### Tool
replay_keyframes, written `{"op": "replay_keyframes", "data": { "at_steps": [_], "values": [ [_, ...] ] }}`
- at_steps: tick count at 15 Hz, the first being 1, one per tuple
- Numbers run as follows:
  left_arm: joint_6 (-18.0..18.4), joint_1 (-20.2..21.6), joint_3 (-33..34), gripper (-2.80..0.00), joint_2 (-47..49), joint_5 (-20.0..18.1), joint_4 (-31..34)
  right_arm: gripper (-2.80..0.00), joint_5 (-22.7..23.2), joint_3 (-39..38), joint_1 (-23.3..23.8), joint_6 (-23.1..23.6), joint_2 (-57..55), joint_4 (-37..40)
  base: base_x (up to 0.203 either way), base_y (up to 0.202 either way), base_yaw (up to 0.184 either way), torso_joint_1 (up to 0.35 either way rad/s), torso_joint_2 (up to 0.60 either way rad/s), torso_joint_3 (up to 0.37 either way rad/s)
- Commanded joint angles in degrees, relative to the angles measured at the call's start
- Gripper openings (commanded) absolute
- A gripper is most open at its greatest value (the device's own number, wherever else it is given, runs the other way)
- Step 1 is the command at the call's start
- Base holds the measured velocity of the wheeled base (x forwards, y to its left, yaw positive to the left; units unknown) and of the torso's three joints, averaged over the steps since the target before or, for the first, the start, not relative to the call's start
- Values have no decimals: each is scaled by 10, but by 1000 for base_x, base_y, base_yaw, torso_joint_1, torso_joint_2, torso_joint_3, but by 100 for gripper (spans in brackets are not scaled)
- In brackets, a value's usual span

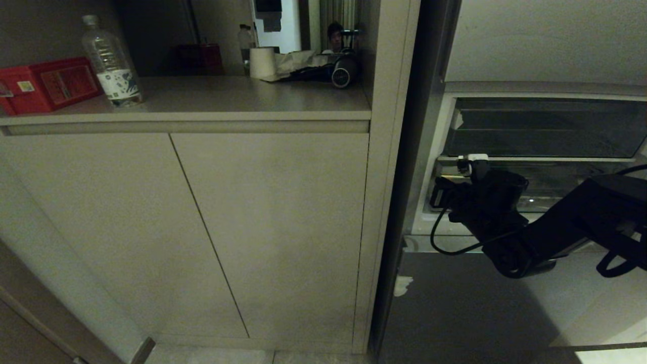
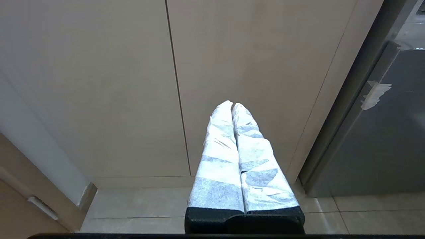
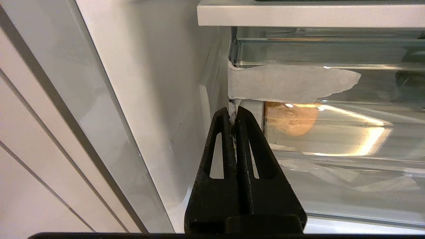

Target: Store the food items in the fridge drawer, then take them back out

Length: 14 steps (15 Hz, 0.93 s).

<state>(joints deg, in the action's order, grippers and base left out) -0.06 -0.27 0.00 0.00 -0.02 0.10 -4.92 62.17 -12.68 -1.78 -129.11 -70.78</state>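
Fridge wall (image 3: 159, 99) crowds the right gripper (image 3: 234, 113), pinched together at the fridge drawer (image 3: 332, 159) corner; tan-orange lump (image 3: 292, 121) lies just behind the clear front.

Left gripper (image 2: 233, 105) is parked, fingers pressed together.

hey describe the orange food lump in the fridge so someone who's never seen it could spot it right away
Look into the open fridge at the clear fridge drawer, below the white shelf edge. Behind its clear front, just past the shut right gripper, sits the tan-orange lump. It is the only warm-coloured, rounded thing there, lying under a torn strip of white tape.

Dim room. Beige cabinet doors (image 1: 202, 227) left, countertop (image 1: 227, 98) above; pale tiled floor (image 2: 139, 205) near; open fridge's grey lower door (image 1: 455, 303) right.
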Motion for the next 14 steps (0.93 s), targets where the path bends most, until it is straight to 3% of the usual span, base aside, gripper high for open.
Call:
{"op": "replay_keyframes", "data": {
  "at_steps": [1, 7, 14],
  "values": [
    [0, 0, 0, -280, 1, 0, 0, -280, -6, -10, -1, 0, 6, -6, 0, 0, 0, 0, 0, 0],
    [0, 0, 0, -280, 1, 0, 0, -280, -5, -102, -1, -2, 76, -13, 0, 0, 0, 0, 0, 0],
    [0, 0, 0, -280, 1, 0, 0, -280, -4, -265, -7, -8, 202, -13, 0, 0, 0, 0, 0, 0]
  ]
}}
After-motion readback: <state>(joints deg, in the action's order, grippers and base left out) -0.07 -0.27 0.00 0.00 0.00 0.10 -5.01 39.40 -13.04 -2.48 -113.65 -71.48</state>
